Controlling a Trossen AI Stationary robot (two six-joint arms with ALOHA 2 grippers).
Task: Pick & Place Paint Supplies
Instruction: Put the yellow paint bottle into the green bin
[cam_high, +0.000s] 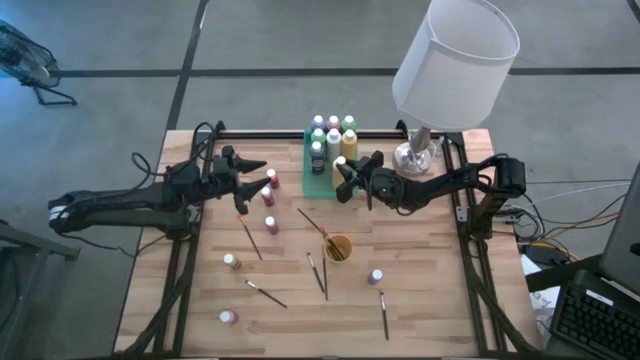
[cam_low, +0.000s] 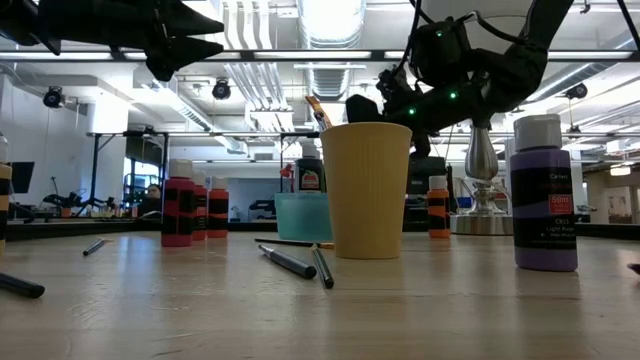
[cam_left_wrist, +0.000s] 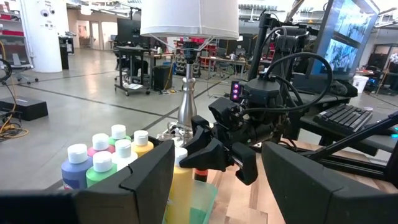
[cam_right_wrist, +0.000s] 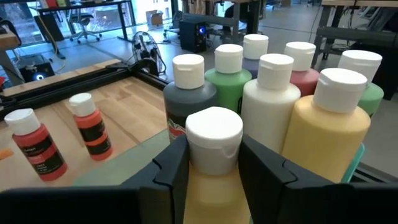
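Yellow plastic, capped in white, makes up the small paint bottle (cam_right_wrist: 214, 180) that is gripped by the right gripper (cam_high: 345, 178) at the near end of the translucent green rectangular tray (cam_high: 316, 182). In the right wrist view the two dark fingers (cam_right_wrist: 171, 171) are seen pressed against both sides of its neck, so the gripper is clenched on this bottle. Behind it, a cluster of upright bottles (cam_right_wrist: 273, 93) with pale caps is packed into the tray near the middle of the desk's far edge: black, green, white, red and a larger mustard one. Two small red bottles (cam_right_wrist: 34, 146) are seen standing on the bare wooden desk (cam_high: 420, 280) beside the tray.

Lower bodies of the tray bottles are hidden by one another, and the held bottle's base is cut off. Labels cannot be read.

Thin dark-handled paintbrushes (cam_high: 250, 238) are scattered across the middle of the desk, with single small bottles toward the near edge, including a purple one (cam_low: 544, 195). A ribbed orange-yellow cup (cam_high: 338, 247) is seen near the desk's centre with a brush in it.

The left gripper (cam_high: 255, 172) is held above the desk left of the tray, its fingers spread wide and released, with nothing between them.
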